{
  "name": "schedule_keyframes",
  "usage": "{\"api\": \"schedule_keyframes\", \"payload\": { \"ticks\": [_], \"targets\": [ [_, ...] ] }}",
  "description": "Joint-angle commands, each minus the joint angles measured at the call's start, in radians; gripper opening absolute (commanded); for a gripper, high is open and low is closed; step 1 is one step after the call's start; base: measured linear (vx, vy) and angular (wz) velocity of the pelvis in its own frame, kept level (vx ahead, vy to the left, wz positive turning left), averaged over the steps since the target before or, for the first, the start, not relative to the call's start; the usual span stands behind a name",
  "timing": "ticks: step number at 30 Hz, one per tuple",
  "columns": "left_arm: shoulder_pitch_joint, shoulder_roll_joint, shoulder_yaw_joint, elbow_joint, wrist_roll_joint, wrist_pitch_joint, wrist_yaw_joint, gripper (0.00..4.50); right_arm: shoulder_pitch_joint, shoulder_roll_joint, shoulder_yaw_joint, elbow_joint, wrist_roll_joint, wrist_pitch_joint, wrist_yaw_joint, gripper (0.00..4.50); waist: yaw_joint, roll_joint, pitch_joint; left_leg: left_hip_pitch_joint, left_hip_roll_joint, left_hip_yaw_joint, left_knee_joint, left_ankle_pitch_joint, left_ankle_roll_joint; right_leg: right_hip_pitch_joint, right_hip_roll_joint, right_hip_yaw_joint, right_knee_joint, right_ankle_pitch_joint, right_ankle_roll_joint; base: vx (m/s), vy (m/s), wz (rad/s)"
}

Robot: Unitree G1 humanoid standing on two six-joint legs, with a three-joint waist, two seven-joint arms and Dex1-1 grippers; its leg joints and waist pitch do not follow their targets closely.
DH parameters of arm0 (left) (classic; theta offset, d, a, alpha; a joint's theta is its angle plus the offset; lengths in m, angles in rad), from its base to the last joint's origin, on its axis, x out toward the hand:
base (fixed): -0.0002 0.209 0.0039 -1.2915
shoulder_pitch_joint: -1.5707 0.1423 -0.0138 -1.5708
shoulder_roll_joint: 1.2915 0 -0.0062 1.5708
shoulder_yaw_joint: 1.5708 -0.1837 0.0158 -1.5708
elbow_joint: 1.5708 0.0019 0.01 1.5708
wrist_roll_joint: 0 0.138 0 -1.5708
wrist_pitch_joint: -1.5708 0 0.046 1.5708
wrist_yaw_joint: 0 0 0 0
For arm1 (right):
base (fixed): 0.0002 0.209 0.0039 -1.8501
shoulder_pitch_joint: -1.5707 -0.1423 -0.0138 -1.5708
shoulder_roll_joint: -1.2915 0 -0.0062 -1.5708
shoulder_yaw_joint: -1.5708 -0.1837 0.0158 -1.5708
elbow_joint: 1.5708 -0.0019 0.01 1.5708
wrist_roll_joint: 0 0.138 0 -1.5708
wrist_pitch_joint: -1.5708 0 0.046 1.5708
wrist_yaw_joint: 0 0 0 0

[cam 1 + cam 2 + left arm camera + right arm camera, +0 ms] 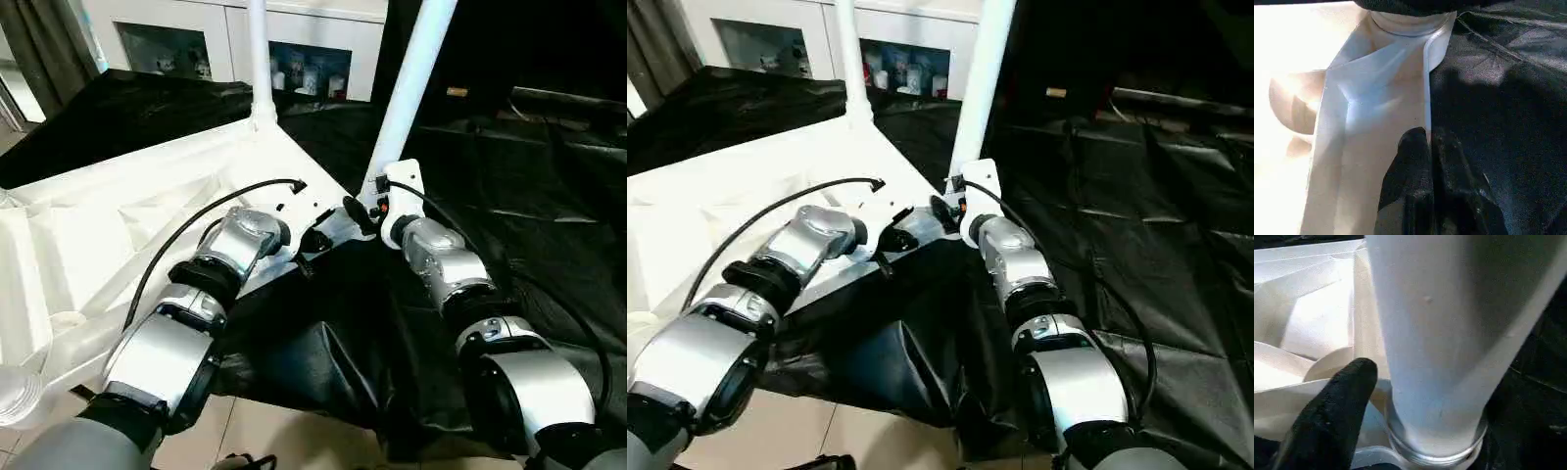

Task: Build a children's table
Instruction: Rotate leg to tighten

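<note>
Gripping claws (pixel 364 217), unlabelled white table (pixel 147 220).

Bright light falls on the white table top (pixel 118 225), and in the left wrist view it glares until its edges wash out. The black sheet (pixel 509 166) looks dark with soft shiny folds. Both wrist views are blurry up close, and the leg (pixel 1449 333) shows a dark shadow on one side.
</note>
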Motion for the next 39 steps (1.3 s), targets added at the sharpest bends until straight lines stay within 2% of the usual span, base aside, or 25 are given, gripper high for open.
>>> {"api": "schedule_keyframes", "payload": {
  "ticks": [1,3,6,8,9,11,12,13,15,17,19,21,23,24,26,28,33,39],
  "targets": [
    [-0.008,-0.036,-0.015,-0.022,0.004,-0.033,-0.003,0.0,0.054,0.061,0.053,0.073,0.009,0.05,0.089,3.9,-0.004,0.005,-0.029,0.003,0.068,-0.022,-0.075,-0.335,0.024,0.006,-0.081,0.062,-0.097,-0.295,-0.195,0.0,0.0,0.0],
    [-0.002,-0.033,-0.018,-0.03,0.004,-0.04,-0.016,0.0,0.057,0.044,0.065,0.054,0.003,0.033,0.121,4.24,-0.003,0.002,-0.028,0.004,0.066,-0.018,-0.072,-0.324,0.038,0.007,-0.082,0.061,-0.1,-0.298,-0.202,0.0,0.0,0.0],
    [0.001,-0.031,-0.019,-0.035,0.005,-0.043,-0.022,0.0,0.06,0.026,0.073,0.043,-0.013,0.008,0.126,4.4,0.0,0.002,-0.03,0.003,0.069,-0.018,-0.07,-0.296,0.045,0.008,-0.084,0.062,-0.098,-0.285,-0.212,0.0,0.0,0.0],
    [0.004,-0.028,-0.02,-0.039,0.005,-0.046,-0.028,0.0,0.063,0.017,0.077,0.035,-0.02,-0.006,0.132,4.4,0.002,0.003,-0.035,0.002,0.069,-0.016,-0.065,-0.254,0.054,0.011,-0.082,0.06,-0.09,-0.226,-0.225,0.0,0.0,0.0],
    [0.013,-0.018,-0.025,-0.05,0.005,-0.059,-0.052,0.0,0.073,-0.006,0.077,0.009,-0.025,-0.022,0.155,4.4,0.003,0.001,-0.039,0.001,0.068,-0.011,-0.059,-0.209,0.073,0.012,-0.079,0.059,-0.083,-0.148,-0.242,0.0,0.0,0.0],
    [0.013,-0.018,-0.025,-0.051,0.005,-0.06,-0.054,0.0,0.074,-0.008,0.077,0.007,-0.024,-0.023,0.157,4.4,0.004,0.0,-0.046,-0.004,0.066,-0.009,-0.051,-0.148,0.095,0.02,-0.079,0.057,-0.072,-0.056,-0.256,0.0,0.0,0.0],
    [0.021,-0.01,-0.028,-0.062,0.005,-0.068,-0.075,0.0,0.083,-0.028,0.074,-0.013,-0.023,-0.032,0.175,4.4,0.004,0.002,-0.049,-0.008,0.064,-0.008,-0.045,-0.081,0.123,0.023,-0.075,0.053,-0.06,0.051,-0.272,0.0,0.0,0.0],
    [0.036,0.0,-0.028,-0.08,-0.005,-0.084,-0.116,0.0,0.098,-0.056,0.07,-0.046,-0.017,-0.045,0.208,4.4,0.003,0.003,-0.047,-0.009,0.064,-0.006,-0.043,-0.066,0.145,0.023,-0.073,0.049,-0.055,0.11,-0.289,0.0,0.0,0.0],
    [0.046,0.002,-0.016,-0.095,-0.025,-0.068,-0.14,0.0,0.11,-0.076,0.07,-0.07,-0.013,-0.053,0.237,4.4,0.003,0.003,-0.051,-0.009,0.064,-0.005,-0.037,-0.067,0.165,0.026,-0.075,0.048,-0.05,0.157,-0.305,0.0,0.0,0.0],
    [0.054,0.009,-0.018,-0.11,-0.027,-0.069,-0.153,0.0,0.124,-0.097,0.075,-0.096,-0.01,-0.057,0.274,4.4,0.006,0.002,-0.057,-0.007,0.066,-0.002,-0.029,-0.034,0.188,0.027,-0.073,0.046,-0.04,0.225,-0.329,0.0,0.0,0.0],
    [0.064,0.02,-0.026,-0.121,-0.02,-0.082,-0.164,0.0,0.14,-0.121,0.082,-0.127,-0.002,-0.058,0.318,4.4,0.005,0.001,-0.06,-0.013,0.063,-0.001,-0.024,-0.002,0.208,0.029,-0.069,0.043,-0.032,0.275,-0.331,0.0,0.0,0.0],
    [0.072,0.029,-0.025,-0.131,-0.022,-0.083,-0.175,0.0,0.158,-0.145,0.088,-0.167,0.01,-0.054,0.375,4.4,0.008,0.001,-0.063,-0.018,0.066,0.002,-0.011,0.052,0.255,0.027,-0.069,0.039,-0.02,0.352,-0.339,0.0,0.0,0.0],
    [0.084,0.042,-0.028,-0.148,-0.028,-0.101,-0.214,0.0,0.181,-0.176,0.101,-0.222,0.025,-0.045,0.457,4.4,0.009,0.0,-0.061,-0.021,0.067,0.002,-0.008,0.052,0.264,0.025,-0.068,0.037,-0.018,0.354,-0.343,0.0,0.0,0.0],
    [0.099,0.058,-0.036,-0.171,-0.03,-0.119,-0.254,0.0,0.208,-0.211,0.122,-0.278,0.035,-0.036,0.542,4.4,0.01,-0.003,-0.061,-0.022,0.069,0.004,-0.005,0.035,0.267,0.024,-0.07,0.036,-0.016,0.332,-0.345,0.0,0.0,0.0],
    [0.106,0.066,-0.04,-0.184,-0.031,-0.12,-0.273,0.0,0.222,-0.229,0.133,-0.304,0.037,-0.036,0.58,4.4,0.013,-0.003,-0.06,-0.022,0.071,0.005,-0.005,0.014,0.265,0.024,-0.072,0.035,-0.019,0.302,-0.343,0.0,0.0,0.0],
    [0.131,0.088,-0.051,-0.225,-0.043,-0.167,-0.333,0.0,0.254,-0.272,0.159,-0.367,0.048,-0.027,0.676,4.4,0.013,-0.005,-0.057,-0.022,0.072,0.007,-0.007,-0.021,0.247,0.022,-0.072,0.037,-0.023,0.237,-0.335,0.0,0.0,0.0],
    [0.183,0.125,-0.052,-0.308,-0.092,-0.2,-0.461,0.0,0.297,-0.348,0.185,-0.439,0.045,-0.041,0.757,4.4,0.015,-0.006,-0.056,-0.02,0.073,0.014,-0.008,-0.061,0.207,0.018,-0.073,0.042,-0.027,0.149,-0.328,0.0,0.0,0.0],
    [0.228,0.174,-0.069,-0.369,-0.095,-0.245,-0.53,0.0,0.337,-0.404,0.185,-0.536,0.076,-0.026,0.837,4.4,0.028,-0.005,-0.061,-0.019,0.072,0.016,-0.003,-0.028,0.208,0.017,-0.07,0.043,-0.019,0.187,-0.317,0.0,0.0,0.0]
  ]
}}
